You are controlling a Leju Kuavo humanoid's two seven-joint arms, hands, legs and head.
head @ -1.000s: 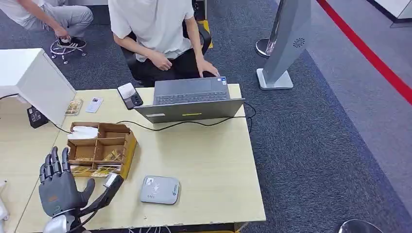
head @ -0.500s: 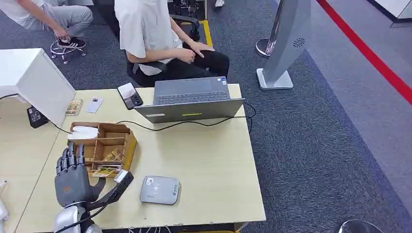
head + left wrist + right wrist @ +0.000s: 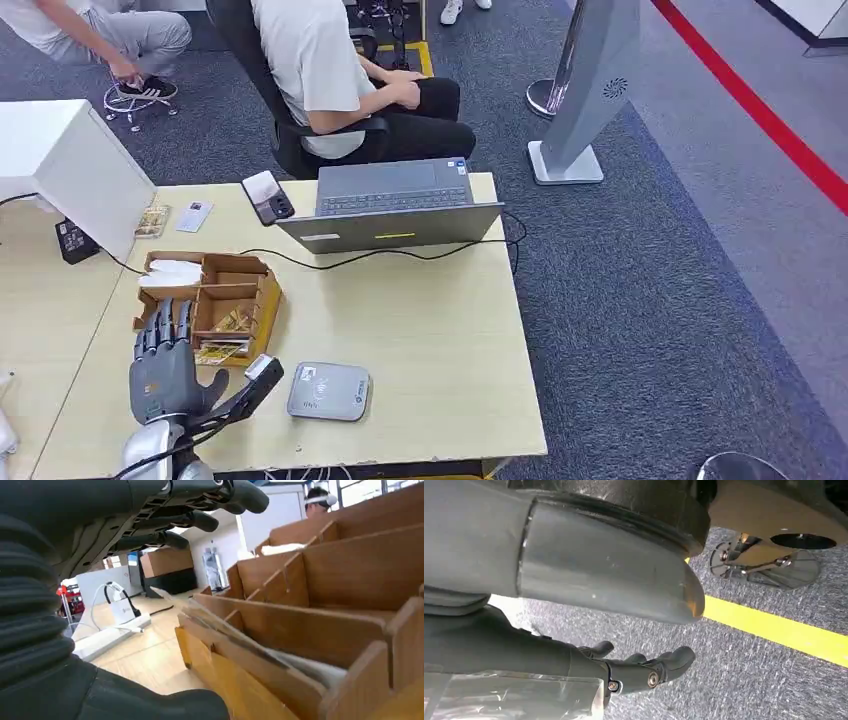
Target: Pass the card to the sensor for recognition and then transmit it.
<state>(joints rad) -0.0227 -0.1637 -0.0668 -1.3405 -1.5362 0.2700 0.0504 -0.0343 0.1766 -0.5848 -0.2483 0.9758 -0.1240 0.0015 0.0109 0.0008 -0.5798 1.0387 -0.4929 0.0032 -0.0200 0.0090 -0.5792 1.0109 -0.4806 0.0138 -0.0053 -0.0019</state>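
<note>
The left hand (image 3: pixel 168 372) hovers over the near corner of the cardboard card organiser (image 3: pixel 232 295) on the light wooden bench (image 3: pixel 430 330). Its dark fingers (image 3: pixel 165 328) are stretched out and apart over the organiser's front compartments, its thumb juts sideways toward the grey card reader (image 3: pixel 329 391), and it holds nothing. In the left wrist view the same fingers (image 3: pixel 200 517) reach above the organiser's brown dividers (image 3: pixel 310 625), clear of them.

Cards (image 3: pixel 218 351) lie in the organiser's front slot, just beside the hand's thumb side; more small cards (image 3: pixel 232 321) sit in a middle compartment, and a white wad of paper (image 3: pixel 172 272) fills the rear compartment. The card reader lies flat on the bench just beside the organiser's near corner, apart from it.

Beyond the organiser a grey laptop (image 3: pixel 392 203) stands open, its black cable (image 3: pixel 400 253) running across the bench between laptop and organiser. A phone (image 3: pixel 267 195) and a loose card (image 3: pixel 194 215) lie beyond the organiser too, near a white box (image 3: pixel 70 165). A person in a white shirt (image 3: pixel 310 60) sits on a chair past the laptop.

The right hand (image 3: pixel 644 672) hangs over grey carpet beside a yellow floor line (image 3: pixel 774 630), fingers loosely extended and empty.
</note>
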